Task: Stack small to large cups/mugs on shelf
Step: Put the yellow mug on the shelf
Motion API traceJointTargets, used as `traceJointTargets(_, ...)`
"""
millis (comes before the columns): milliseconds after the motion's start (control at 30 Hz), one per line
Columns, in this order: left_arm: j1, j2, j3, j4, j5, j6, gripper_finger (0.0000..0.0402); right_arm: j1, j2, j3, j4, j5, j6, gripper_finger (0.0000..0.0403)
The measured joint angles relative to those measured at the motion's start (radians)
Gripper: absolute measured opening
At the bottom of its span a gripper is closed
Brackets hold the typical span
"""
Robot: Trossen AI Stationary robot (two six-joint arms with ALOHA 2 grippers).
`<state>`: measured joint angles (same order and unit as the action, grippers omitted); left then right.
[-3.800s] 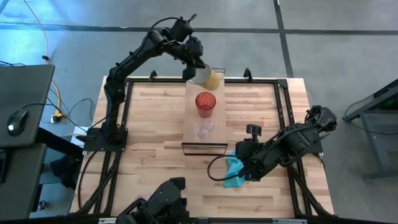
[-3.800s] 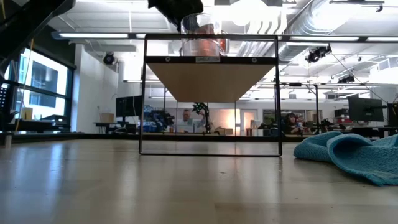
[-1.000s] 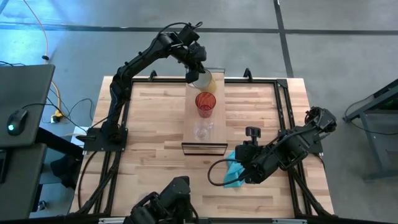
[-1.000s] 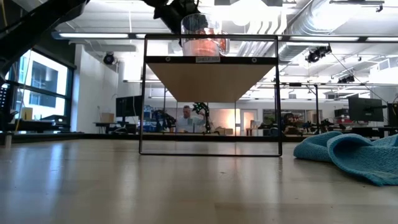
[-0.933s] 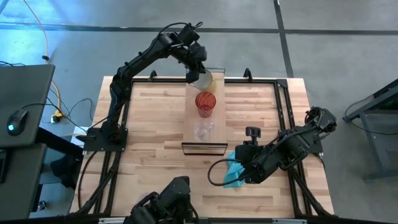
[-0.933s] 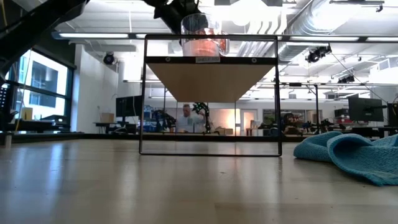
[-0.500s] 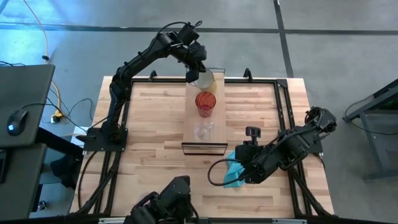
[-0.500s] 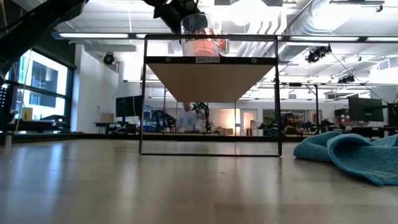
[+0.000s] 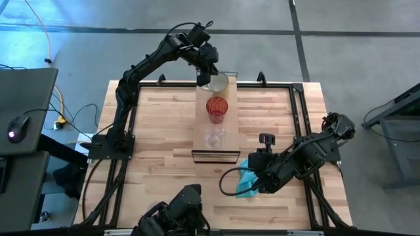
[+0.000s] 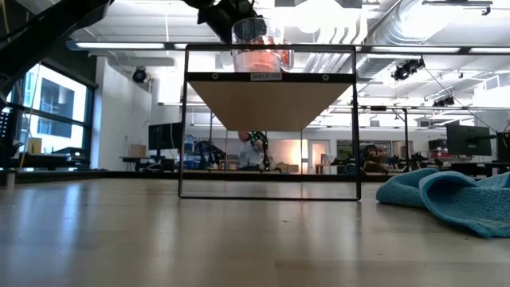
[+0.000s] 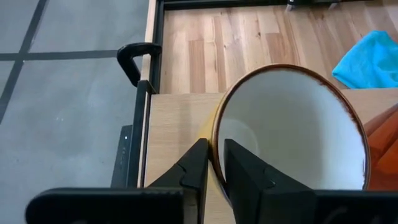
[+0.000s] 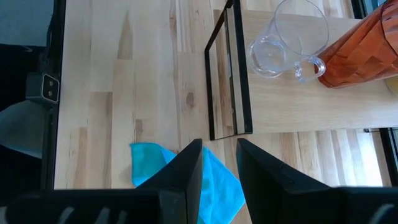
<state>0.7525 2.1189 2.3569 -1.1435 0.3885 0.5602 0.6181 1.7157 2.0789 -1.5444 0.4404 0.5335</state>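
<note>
The cream-white mug (image 9: pixel 218 82) is at the far end of the light-wood shelf (image 9: pixel 216 152), with my left gripper (image 9: pixel 209 76) shut on its rim. The red translucent cup (image 9: pixel 216 109) stands upright mid-shelf. The small clear glass (image 9: pixel 213 137) stands nearer the shelf's near end. Both also show in the right wrist view: the glass (image 12: pixel 287 37) and the red cup (image 12: pixel 367 53). My right gripper (image 9: pixel 252 181) is open above the teal cloth (image 12: pixel 180 180) near the table's near right. My left gripper pinches the mug's rim (image 11: pixel 213 134) at its far-left side, one finger (image 11: pixel 242 168) inside the mug and one (image 11: pixel 194 168) outside. The fingers come from above and from the far side. The mug's mouth faces up; whether its base rests on the shelf I cannot tell.
The shelf is raised on a thin dark frame (image 10: pixel 185 127) above the butcher-block table (image 9: pixel 157 124). Dark clamps (image 11: pixel 134 59) and rails run along the table's far edge. The cloth (image 10: pixel 446 195) lies on the table to the right of the shelf's near end.
My left gripper has tipped the mug more upright at the shelf's far end: its yellowish side shows less and its open mouth shows rounder from above. The red cup, the glass and my right arm have kept still.
</note>
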Motion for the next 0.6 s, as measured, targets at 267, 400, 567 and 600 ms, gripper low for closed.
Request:
traceJointTargets(267,0.0,0.0,0.0,0.017,-0.003,-0.005,0.0056,0.0,0.0,0.0,0.0,0.0,0.0,0.0092)
traceJointTargets(400,0.0,0.0,0.0,0.018,-0.003,-0.007,0.0062,0.012,0.0,0.0,0.0,0.0,0.001,0.0092)
traceJointTargets(567,0.0,0.001,0.0,0.018,-0.003,-0.007,0.0059,0.033,0.0,0.0,0.0,0.02,0.008,0.0092)
traceJointTargets(600,0.0,0.002,0.0,0.018,-0.005,-0.007,0.0058,0.036,0.0,0.0,0.0,0.02,0.008,0.0092)
